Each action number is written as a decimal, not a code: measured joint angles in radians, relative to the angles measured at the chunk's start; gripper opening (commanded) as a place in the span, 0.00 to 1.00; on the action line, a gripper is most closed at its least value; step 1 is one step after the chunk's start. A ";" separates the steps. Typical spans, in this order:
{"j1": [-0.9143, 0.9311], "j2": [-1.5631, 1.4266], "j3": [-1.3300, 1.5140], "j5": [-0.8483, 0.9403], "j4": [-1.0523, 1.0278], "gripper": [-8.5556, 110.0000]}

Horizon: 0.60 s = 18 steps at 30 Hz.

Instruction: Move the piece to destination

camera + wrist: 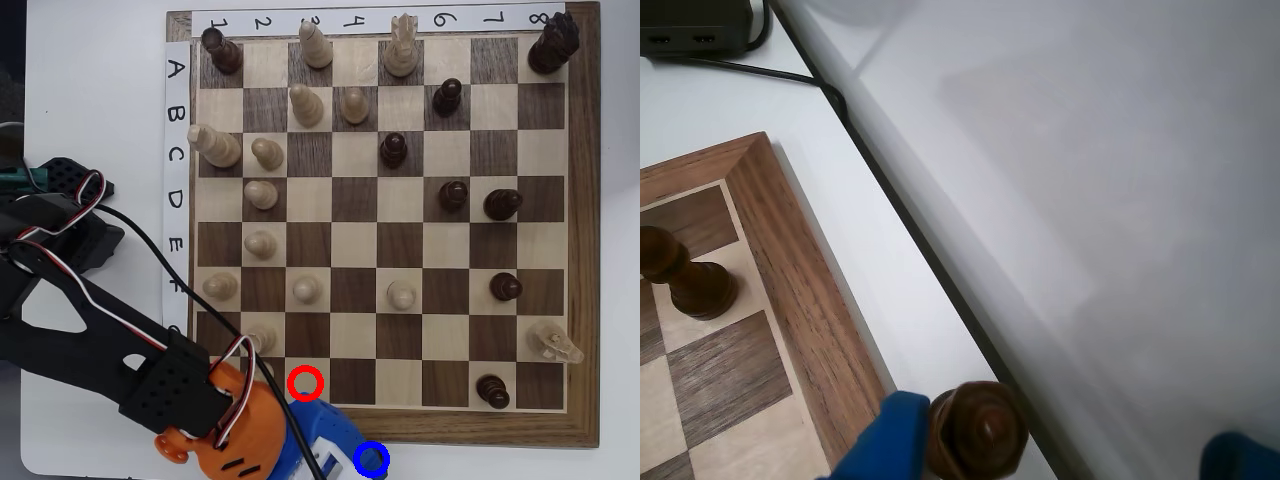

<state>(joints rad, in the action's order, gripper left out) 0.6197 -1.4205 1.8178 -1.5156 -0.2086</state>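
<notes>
The piece (978, 430), a small dark-brown pawn, stands off the board on the white table, right against my left blue finger (885, 440). My other finger (1240, 455) is far to its right, so my gripper (1060, 462) is open around it. In the overhead view my blue gripper shows inside the blue ring, the destination (371, 446), just below the board's bottom rim. My gripper (340, 450) lies there, beside the orange wrist part (235, 440).
The wooden chessboard (585, 250) holds several pale and dark pieces. A red ring (306, 383) marks a bottom-row square. A dark pawn (685, 275) stands near the board corner. A black cable (760, 70) and the table edge (970, 300) run beside the board.
</notes>
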 measured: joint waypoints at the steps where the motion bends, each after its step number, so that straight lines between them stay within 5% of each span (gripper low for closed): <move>1: 0.000 -0.003 0.000 0.006 0.002 0.44; 18: 0.000 -0.649 0.224 0.296 -0.198 0.42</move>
<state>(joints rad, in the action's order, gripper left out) 0.6197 -2.0693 2.0417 -1.2195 -0.4065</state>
